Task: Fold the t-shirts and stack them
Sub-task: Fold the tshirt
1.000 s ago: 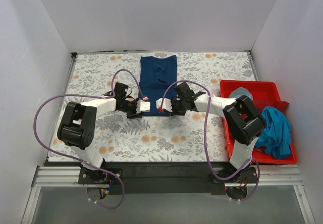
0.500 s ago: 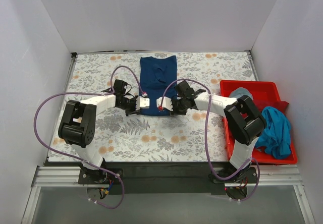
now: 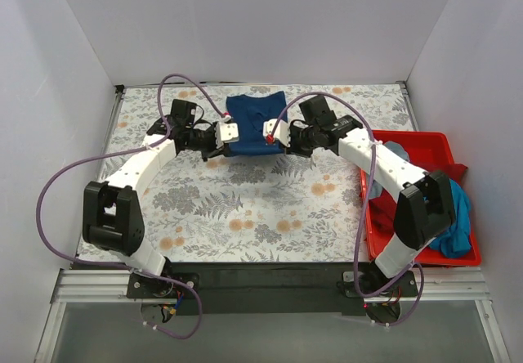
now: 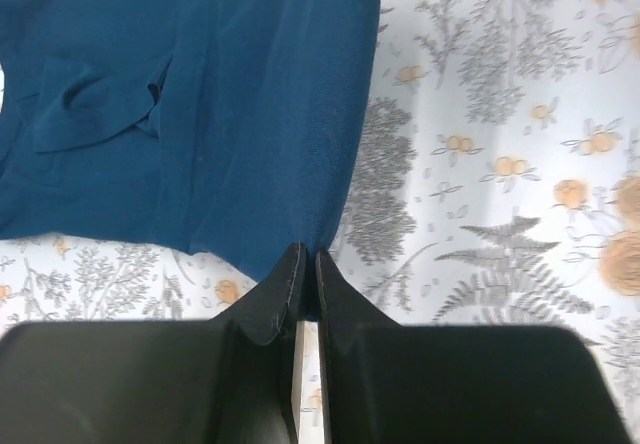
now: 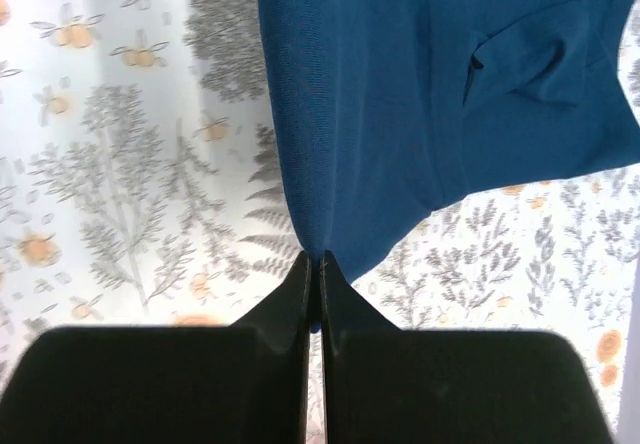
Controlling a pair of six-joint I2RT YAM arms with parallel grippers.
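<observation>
A navy blue t-shirt [image 3: 254,118] lies at the back middle of the floral table cover, its near end lifted and carried back over itself. My left gripper [image 3: 235,134] is shut on the near left corner of that hem. My right gripper [image 3: 269,136] is shut on the near right corner. In the left wrist view the navy cloth [image 4: 200,114] runs into the shut gripper [image 4: 308,256]. In the right wrist view the cloth [image 5: 420,84] hangs the same way from the shut gripper [image 5: 313,260]. A teal-blue t-shirt [image 3: 458,216], a pale grey-blue t-shirt [image 3: 391,148] and a red t-shirt [image 3: 458,171] lie in the bin.
A red plastic bin [image 3: 409,138] stands at the right edge of the table, close to my right arm's elbow. White walls close in the left, back and right sides. Purple cables loop over both arms.
Both grippers have moved from mid-table toward the far side, carrying the navy shirt's near hem up and back. The left jaws have closed on the cloth.
</observation>
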